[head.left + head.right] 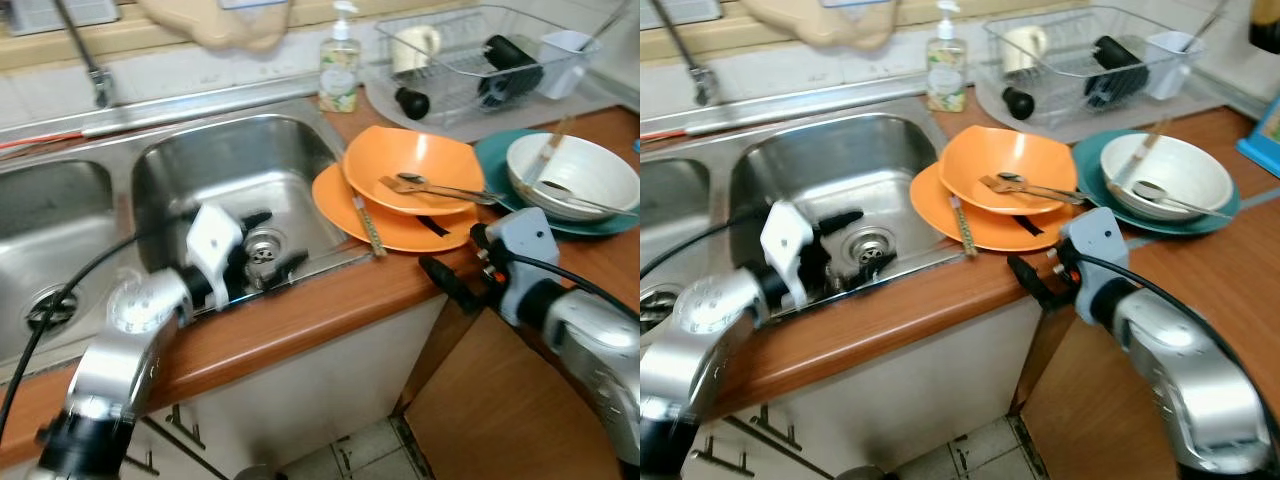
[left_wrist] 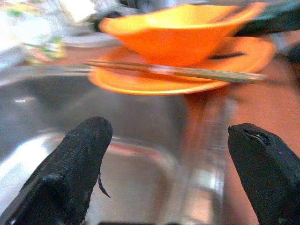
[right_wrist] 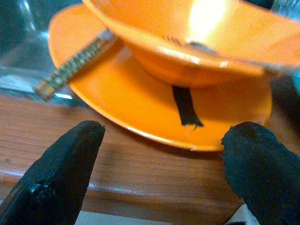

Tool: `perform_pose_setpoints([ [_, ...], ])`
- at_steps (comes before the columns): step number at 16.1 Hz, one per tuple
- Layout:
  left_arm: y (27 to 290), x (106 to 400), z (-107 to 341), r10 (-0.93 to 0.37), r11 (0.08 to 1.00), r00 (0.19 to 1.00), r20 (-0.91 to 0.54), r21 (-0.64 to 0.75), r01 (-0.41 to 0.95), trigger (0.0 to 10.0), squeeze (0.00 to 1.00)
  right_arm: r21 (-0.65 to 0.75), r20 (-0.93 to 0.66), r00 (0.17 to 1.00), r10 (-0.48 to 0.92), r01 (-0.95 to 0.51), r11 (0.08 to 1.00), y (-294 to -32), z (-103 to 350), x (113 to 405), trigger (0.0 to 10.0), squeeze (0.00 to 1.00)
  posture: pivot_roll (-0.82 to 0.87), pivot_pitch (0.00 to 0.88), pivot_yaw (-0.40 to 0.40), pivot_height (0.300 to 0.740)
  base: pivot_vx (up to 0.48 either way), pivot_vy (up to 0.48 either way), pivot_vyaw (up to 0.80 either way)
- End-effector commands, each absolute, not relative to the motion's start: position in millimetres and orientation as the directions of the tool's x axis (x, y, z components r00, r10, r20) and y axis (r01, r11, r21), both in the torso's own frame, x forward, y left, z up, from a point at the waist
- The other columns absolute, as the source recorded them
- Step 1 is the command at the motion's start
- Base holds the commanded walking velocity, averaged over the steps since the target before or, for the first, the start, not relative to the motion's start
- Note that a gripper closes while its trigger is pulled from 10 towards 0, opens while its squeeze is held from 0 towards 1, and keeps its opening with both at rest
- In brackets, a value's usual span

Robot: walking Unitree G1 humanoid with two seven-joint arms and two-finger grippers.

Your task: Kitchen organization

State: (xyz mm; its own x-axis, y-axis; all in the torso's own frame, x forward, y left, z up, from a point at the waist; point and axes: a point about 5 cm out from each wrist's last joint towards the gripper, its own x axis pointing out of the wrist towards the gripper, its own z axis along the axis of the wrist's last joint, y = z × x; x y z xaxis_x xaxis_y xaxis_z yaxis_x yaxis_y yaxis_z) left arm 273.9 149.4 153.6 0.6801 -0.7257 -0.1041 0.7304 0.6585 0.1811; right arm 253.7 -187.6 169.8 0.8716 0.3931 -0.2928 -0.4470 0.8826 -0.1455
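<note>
Silver arms, black cables, black-fingered end effectors.

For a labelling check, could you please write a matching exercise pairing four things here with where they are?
Things:
1. orange bowl
2. white bowl
3. soap bottle
4. left gripper

Places:
A. on the teal plate
B. over the sink basin
C. on the orange plate
D. behind the sink, beside the dish rack

Pairs: 1-C, 2-A, 3-D, 4-B

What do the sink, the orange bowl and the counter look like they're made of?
Sink: metal, probably stainless steel; it is silvery and mirrors light. Orange bowl: likely plastic or melamine, though glazed ceramic is possible; smooth, evenly coloured, soft sheen. Counter: brown wood-look surface with faint grain; solid wood or laminate, I cannot tell.
</note>
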Motion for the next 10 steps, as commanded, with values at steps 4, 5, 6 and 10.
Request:
perform_pose_setpoints([
  [4, 146, 265, 160, -0.718, 0.662, 0.684, -0.128, 0.176, 0.728, 10.0, 0.0, -0.164, -0.287, 0.886, 0.365, -0.42, 0.892, -182, 167, 267, 10.0, 0.0, -0.02, 0.0, 0.049, 0.74, 0.0, 0.0, 0.0],
  [5, 146, 264, 161, -0.71, 0.67, 0.692, -0.131, 0.177, 0.721, 10.0, 0.0, -0.163, -0.284, 0.889, 0.359, -0.414, 0.896, -180, 166, 269, 10.0, 0.0, -0.02, 0.0, 0.049, 0.74, 0.0, 0.0, 0.0],
  [6, 146, 265, 161, -0.705, 0.674, 0.697, -0.134, 0.18, 0.717, 10.0, 0.0, -0.162, -0.283, 0.891, 0.356, -0.41, 0.898, -179, 166, 270, 10.0, 0.0, -0.02, 0.0, 0.049, 0.74, 0.0, 0.0, 0.0],
  [10, 137, 265, 163, -0.691, 0.69, 0.71, -0.136, 0.169, 0.704, 10.0, 0.0, -0.162, -0.288, 0.92, 0.265, -0.319, 0.934, -178, 160, 282, 10.0, 0.0, -0.02, 0.0, 0.048, 0.74, 0.0, 0.0, 0.0],
])
